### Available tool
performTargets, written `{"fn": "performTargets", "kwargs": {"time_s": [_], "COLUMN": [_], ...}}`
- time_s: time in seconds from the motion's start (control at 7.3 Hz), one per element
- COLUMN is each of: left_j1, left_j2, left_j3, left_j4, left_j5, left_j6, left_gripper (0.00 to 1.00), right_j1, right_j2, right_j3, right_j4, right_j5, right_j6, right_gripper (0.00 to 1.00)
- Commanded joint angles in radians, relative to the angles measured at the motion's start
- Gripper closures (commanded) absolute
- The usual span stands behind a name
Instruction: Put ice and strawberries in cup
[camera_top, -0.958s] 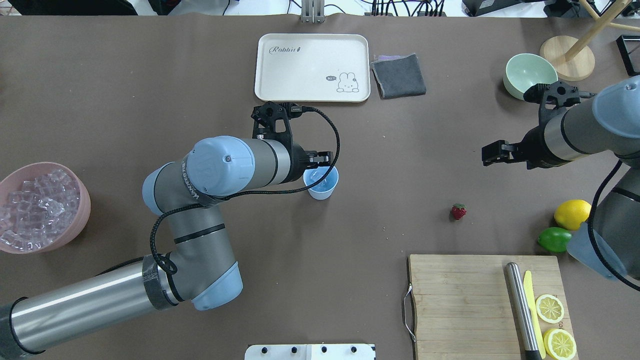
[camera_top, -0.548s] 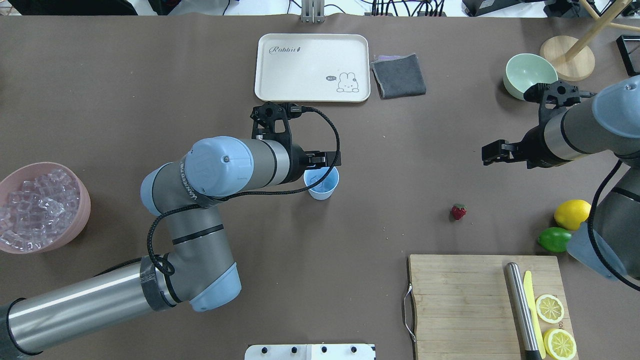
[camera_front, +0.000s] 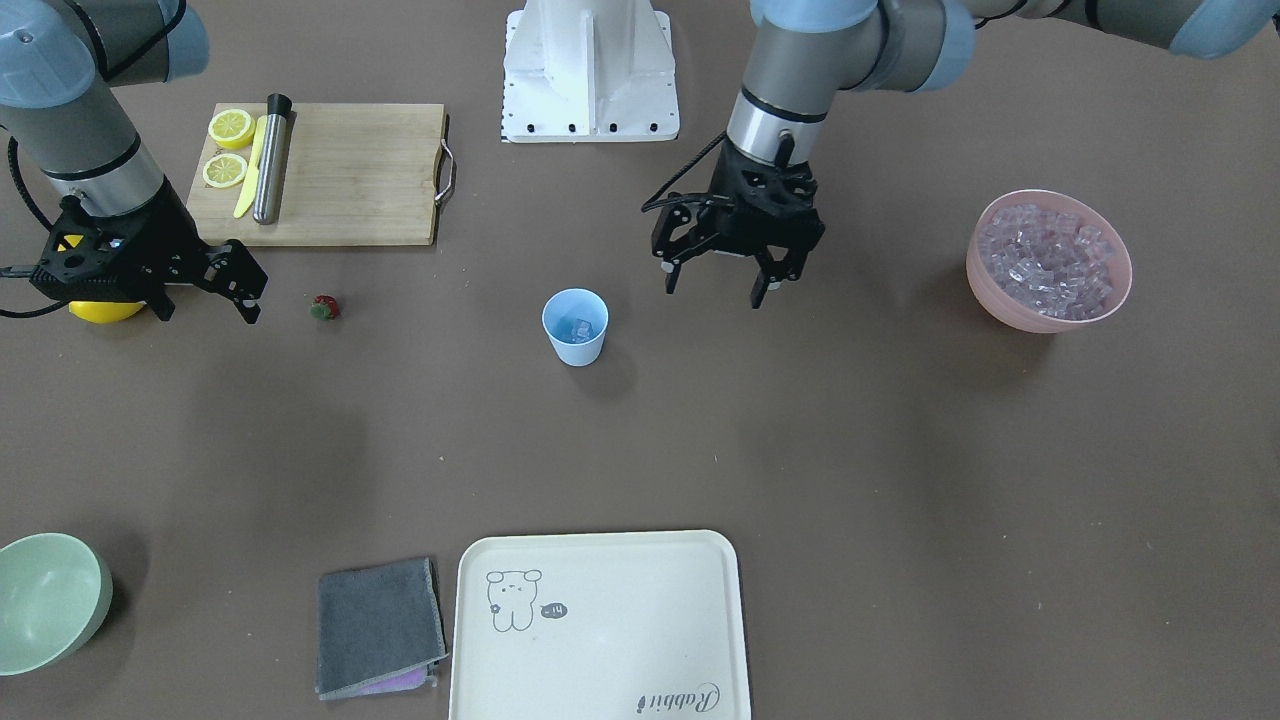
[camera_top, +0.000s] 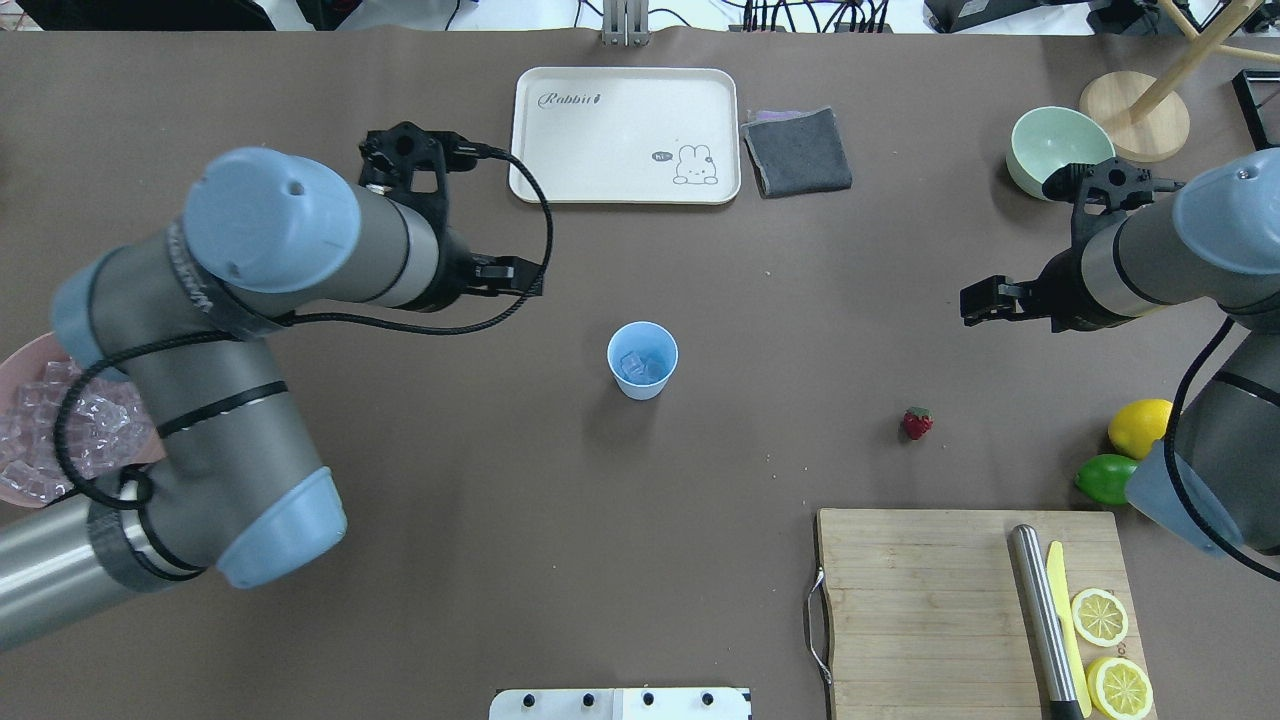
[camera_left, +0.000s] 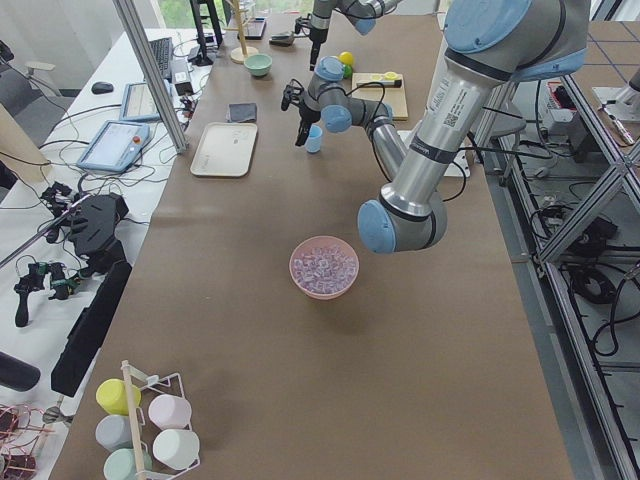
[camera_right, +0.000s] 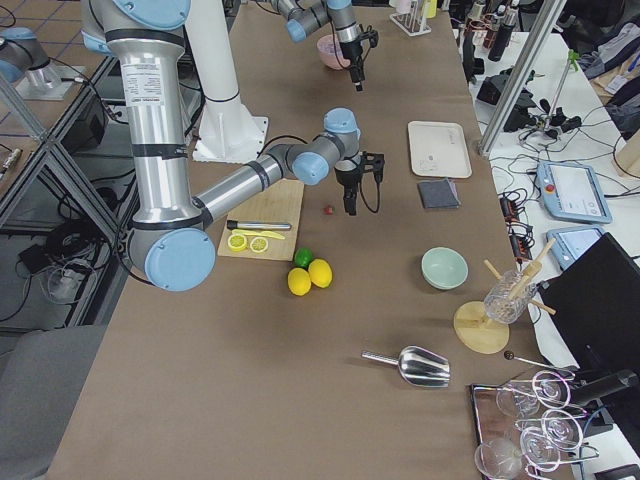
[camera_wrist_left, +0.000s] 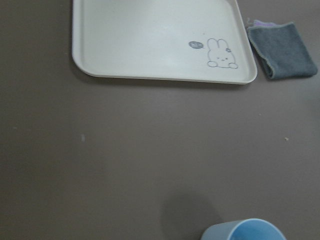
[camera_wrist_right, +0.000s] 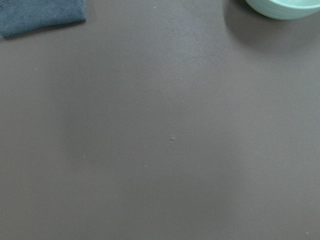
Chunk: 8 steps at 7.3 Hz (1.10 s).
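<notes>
From overhead, heaped ice (camera_top: 40, 440) in pink bowl (camera_top: 25, 355) at nine o'clock of the cup (camera_top: 642, 360), strawberry (camera_top: 917, 423) on table (camera_top: 500, 560) at its three, cup upright holding an ice cube (camera_top: 634, 366), left gripper (camera_top: 512, 280) at its ten, fingers spread, empty, right gripper (camera_top: 978, 303) at strawberry's one o'clock, spread, empty.

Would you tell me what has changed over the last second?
The left hand, which hung over the cup, has pulled back toward the pink bowl on the robot's left and is open and empty. An ice cube lies in the cup. The cup, strawberry and right hand stayed where they were.
</notes>
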Motion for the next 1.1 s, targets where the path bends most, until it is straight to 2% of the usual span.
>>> {"fn": "performTargets", "kwargs": {"time_s": [0.0, 0.27, 0.55, 0.68, 0.96], "left_j1": [-0.162, -0.463, -0.726, -0.791, -0.868], "left_j2": [0.161, 0.334, 0.428, 0.460, 0.493], "left_j3": [-0.075, -0.051, 0.080, 0.166, 0.277], "left_j4": [0.077, 0.069, 0.069, 0.071, 0.068], "left_j5": [-0.131, -0.354, -0.543, -0.589, -0.594], "left_j6": [0.260, 0.702, 1.077, 1.201, 1.323], "left_gripper": [0.01, 0.01, 0.01, 0.01, 0.01], "right_j1": [-0.001, -0.001, -0.001, -0.001, -0.002], "right_j2": [0.006, 0.009, 0.007, 0.007, 0.010], "right_j3": [-0.018, -0.027, -0.025, -0.025, -0.037], "right_j4": [0.000, 0.002, 0.002, 0.002, 0.002], "right_j5": [-0.013, -0.016, -0.016, -0.018, -0.018], "right_j6": [-0.003, -0.004, -0.003, -0.003, -0.001], "right_gripper": [0.00, 0.00, 0.00, 0.00, 0.00]}}
